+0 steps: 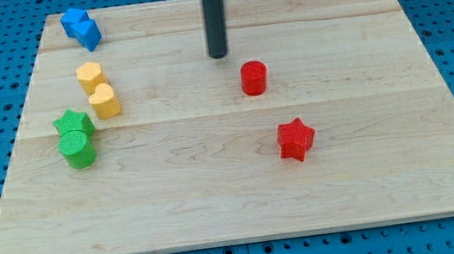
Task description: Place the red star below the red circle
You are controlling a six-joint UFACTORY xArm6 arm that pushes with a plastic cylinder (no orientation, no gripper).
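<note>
Bare and jawless, with nothing to spread or pinch, my tip (218, 55) rests up-left of the red circle (253, 79), while the red star (296, 139) lies lower-right of that circle, beyond it from me, needing a leftward nudge.

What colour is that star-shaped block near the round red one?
Red star, same as the red circle; seen in the camera view.

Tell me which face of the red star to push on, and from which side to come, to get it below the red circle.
Contact the red star on its view-right side, pushing toward the view's left, since it sits lower than and to the view's right of the red circle. Seat my tip in a notch between points so it likely won't spin off.
</note>
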